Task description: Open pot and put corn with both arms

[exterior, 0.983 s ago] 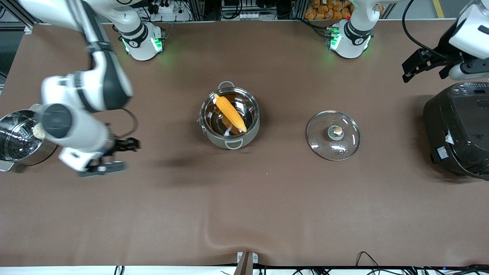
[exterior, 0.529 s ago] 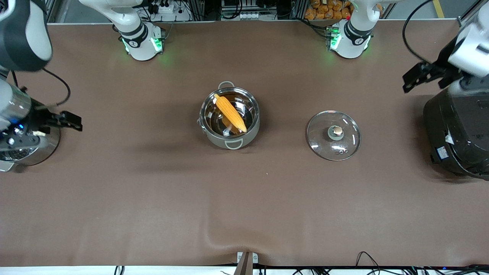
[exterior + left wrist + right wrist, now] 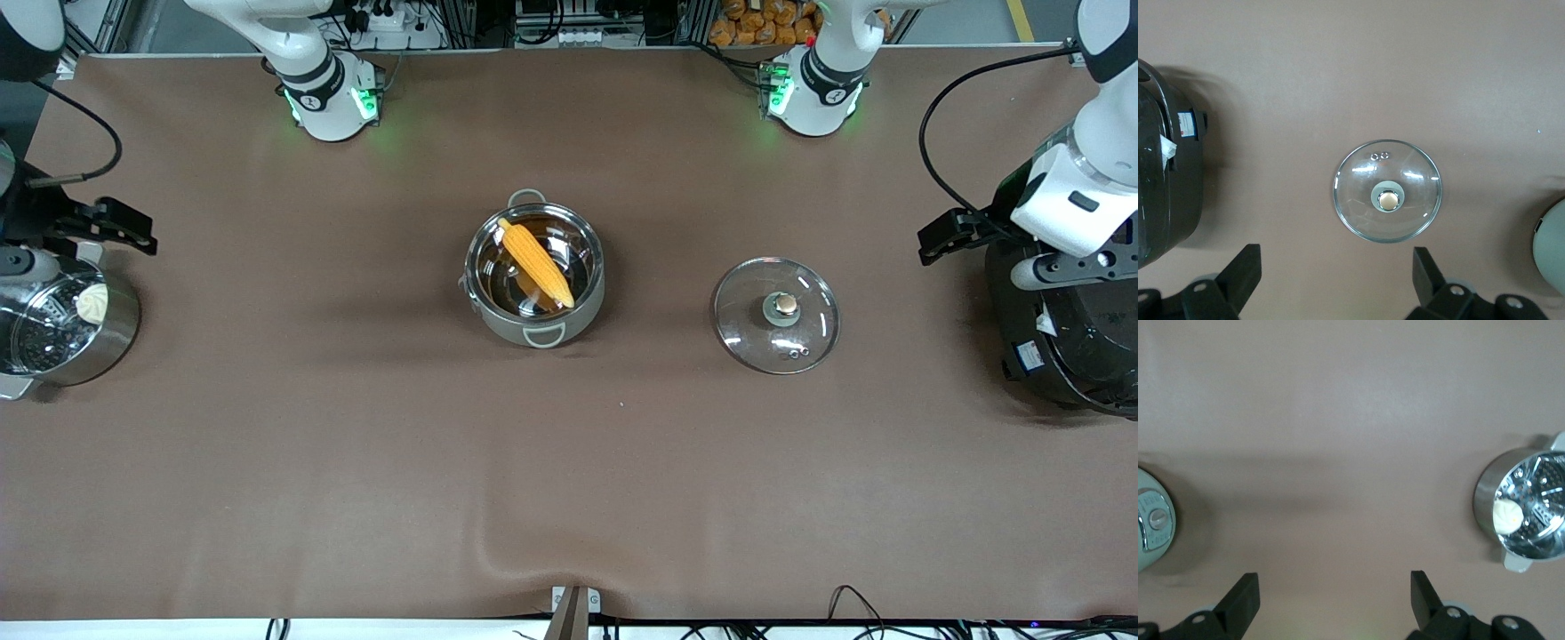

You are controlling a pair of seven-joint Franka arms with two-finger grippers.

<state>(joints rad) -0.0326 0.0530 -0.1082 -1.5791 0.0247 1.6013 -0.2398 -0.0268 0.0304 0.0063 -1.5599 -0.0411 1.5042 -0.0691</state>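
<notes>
The steel pot stands open at the table's middle, and the yellow corn lies slanted inside it. Its glass lid with the copper knob lies flat on the table beside the pot, toward the left arm's end. The lid also shows in the left wrist view, and the pot's edge does too. My left gripper is open and empty, up in the air between the lid and the rice cooker. My right gripper is open and empty, up by the steamer pot. The pot's edge shows in the right wrist view.
A big black rice cooker stands at the left arm's end. A steel steamer pot with a white item stands at the right arm's end. The brown cloth ripples at the edge nearest the camera.
My right arm has swung up and out from the table toward its own end, past the steamer pot. My left gripper has shifted beside the rice cooker. Pot, corn and lid stay put.
</notes>
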